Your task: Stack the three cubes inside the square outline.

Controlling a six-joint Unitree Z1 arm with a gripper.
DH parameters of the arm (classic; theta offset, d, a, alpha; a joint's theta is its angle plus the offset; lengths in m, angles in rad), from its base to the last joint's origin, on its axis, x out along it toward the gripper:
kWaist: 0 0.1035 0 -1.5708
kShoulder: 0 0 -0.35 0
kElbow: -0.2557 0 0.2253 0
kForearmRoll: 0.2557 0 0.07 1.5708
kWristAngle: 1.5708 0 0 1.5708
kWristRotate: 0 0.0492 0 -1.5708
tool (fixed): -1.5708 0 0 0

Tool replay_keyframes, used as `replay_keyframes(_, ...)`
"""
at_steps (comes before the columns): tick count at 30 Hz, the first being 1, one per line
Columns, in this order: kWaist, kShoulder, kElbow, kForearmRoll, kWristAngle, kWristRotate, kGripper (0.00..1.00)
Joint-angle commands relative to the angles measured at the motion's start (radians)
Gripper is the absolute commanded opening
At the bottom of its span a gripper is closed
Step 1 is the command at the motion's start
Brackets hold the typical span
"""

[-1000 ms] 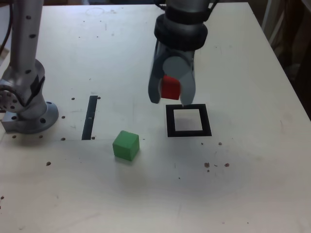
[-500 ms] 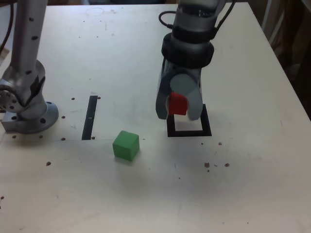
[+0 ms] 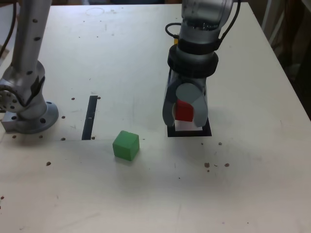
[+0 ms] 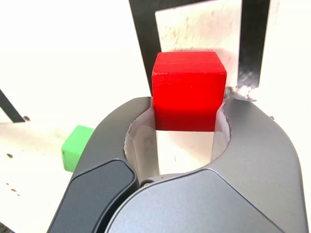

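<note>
My gripper (image 3: 184,112) is shut on the red cube (image 3: 184,110), holding it just above the square outline (image 3: 190,132), whose black frame it partly hides. In the wrist view the red cube (image 4: 188,91) sits clamped between the grey fingers (image 4: 245,141), with the outline's pale centre (image 4: 194,31) right behind it. The green cube (image 3: 126,145) rests on the table at the exterior view's left of the outline, and also shows in the wrist view (image 4: 75,147). A yellow cube is partly in view behind the arm.
The arm's grey base (image 3: 24,109) stands at the exterior view's left edge. A thin black strip (image 3: 90,118) lies flat between the base and the green cube. Small dark specks dot the white table (image 3: 146,194).
The gripper has moved toward the exterior view's right and down with the red cube, from beside the outline's far edge to directly over it.
</note>
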Motion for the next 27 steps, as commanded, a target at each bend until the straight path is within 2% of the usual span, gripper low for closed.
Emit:
replay_keyframes(1, 0.011, 0.004, 0.019, -0.022, 0.002, 0.013, 0.39)
replay_keyframes(12, 0.015, 0.003, 0.075, -0.109, -0.005, 0.022, 0.41)
replay_keyframes(15, 0.016, 0.004, 0.075, -0.115, -0.004, 0.026, 0.52)
replay_keyframes(19, 0.018, 0.004, 0.079, -0.12, -0.004, 0.039, 0.82)
replay_keyframes(21, 0.018, 0.002, 0.083, -0.118, -0.003, 0.043, 0.93)
replay_keyframes(23, 0.018, -0.001, 0.086, -0.114, -0.002, 0.043, 0.98)
replay_keyframes(27, 0.018, -0.017, 0.087, -0.101, 0.005, 0.043, 0.99)
